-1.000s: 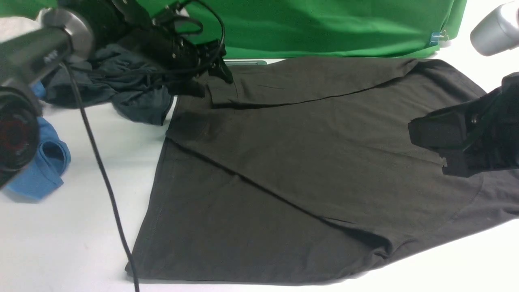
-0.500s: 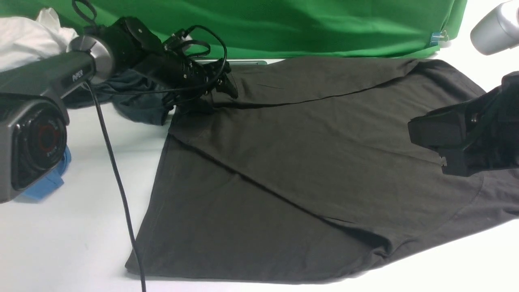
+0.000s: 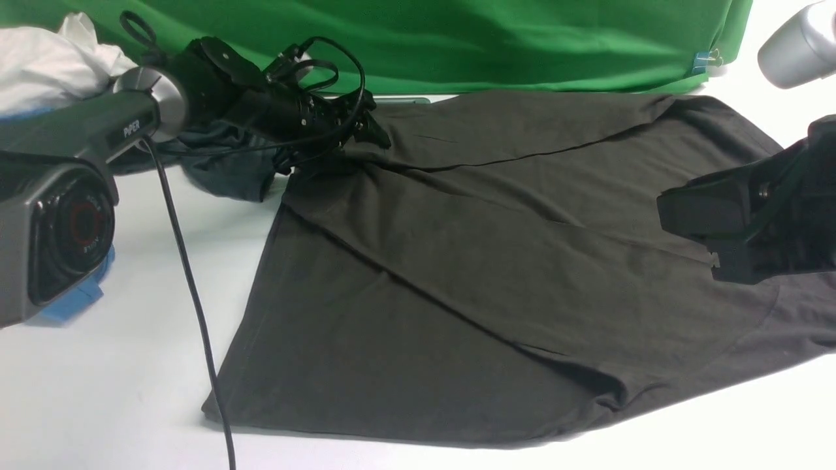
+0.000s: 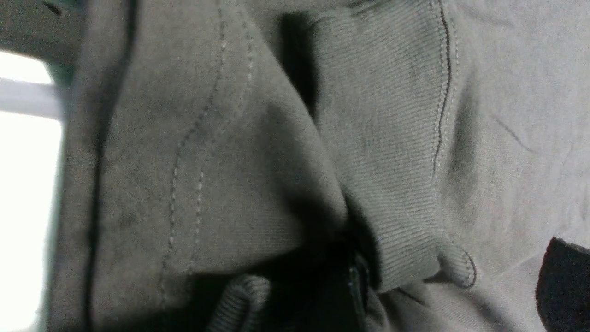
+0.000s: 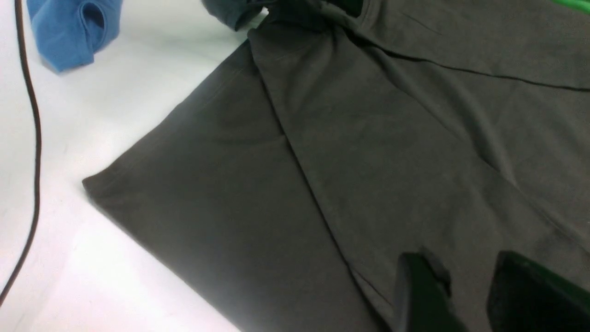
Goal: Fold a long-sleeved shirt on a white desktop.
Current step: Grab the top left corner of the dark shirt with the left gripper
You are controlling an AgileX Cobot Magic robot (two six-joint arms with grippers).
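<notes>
The long-sleeved shirt [image 3: 470,274] lies spread, dark brownish-black, over the white desktop [image 3: 117,391], with a sleeve folded across its far part. My left gripper [image 3: 356,140] is down on the shirt's far left corner. In the left wrist view the ribbed cuff [image 4: 392,138] bunches up between that gripper's [image 4: 454,272] two widely parted fingers, which press into the cloth. Creases run out from there across the shirt. My right gripper [image 3: 712,225] hovers over the shirt's right side; in its wrist view the right gripper [image 5: 461,263] stands open with only flat cloth beneath.
A bluish-charcoal garment [image 3: 222,166] lies bunched just left of the left gripper. A blue shirt [image 5: 69,32] and white cloth [image 3: 46,59] sit at the far left. A black cable [image 3: 189,294] trails across the desktop. The green backdrop [image 3: 522,39] closes the far side.
The left arm swung in and its gripper dropped onto the cuff at the far left corner. The cloth there shifted right and creased. The right gripper stayed put.
</notes>
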